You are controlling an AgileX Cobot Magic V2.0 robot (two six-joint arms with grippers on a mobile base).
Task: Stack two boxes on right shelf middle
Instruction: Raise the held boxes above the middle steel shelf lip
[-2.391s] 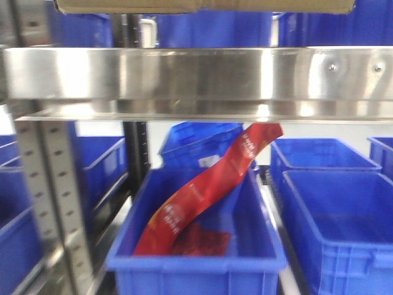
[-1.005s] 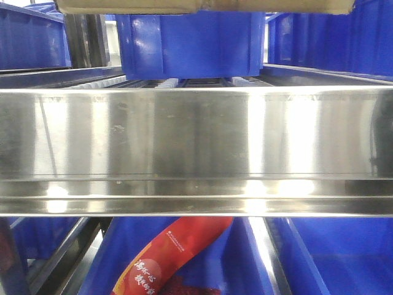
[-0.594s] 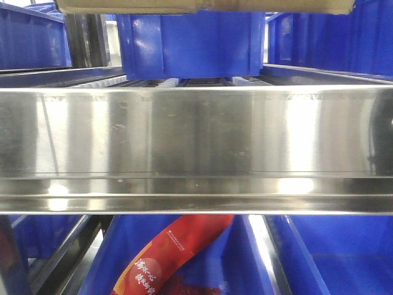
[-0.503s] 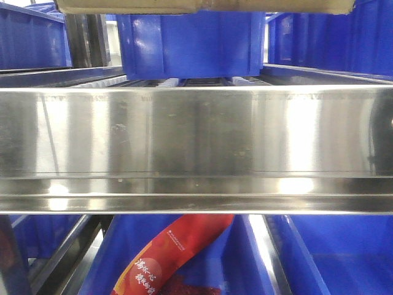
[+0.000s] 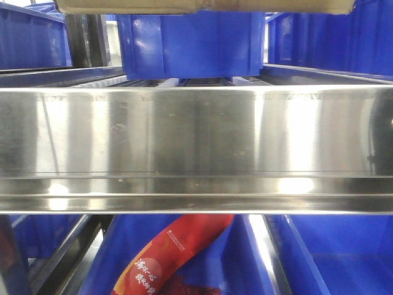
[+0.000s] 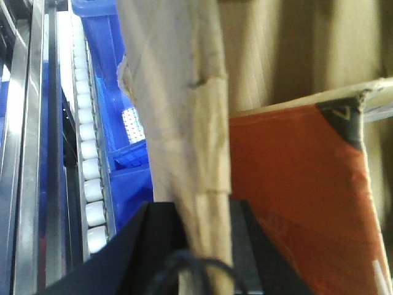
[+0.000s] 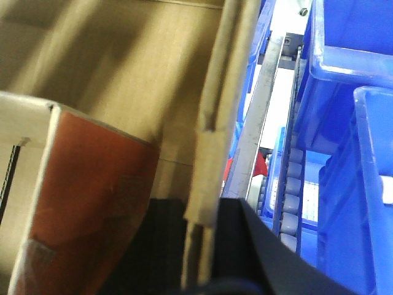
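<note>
— At the top edge of the front view, what was seen?
— The underside of a carton [image 5: 202, 6] was seen, above the broad steel rail of the shelf [image 5: 196, 141]. A blue bin [image 5: 190, 43] was set behind and a red packet [image 5: 178, 252] below.
— And at the left wrist?
— The left gripper [image 6: 196, 246] was clamped on a carton wall, with a roller track [image 6: 89, 153] alongside.
— The right wrist?
— The right gripper [image 7: 202, 246] was likewise closed on a carton wall. An orange-red panel [image 7: 92, 196] was seen inside.
</note>
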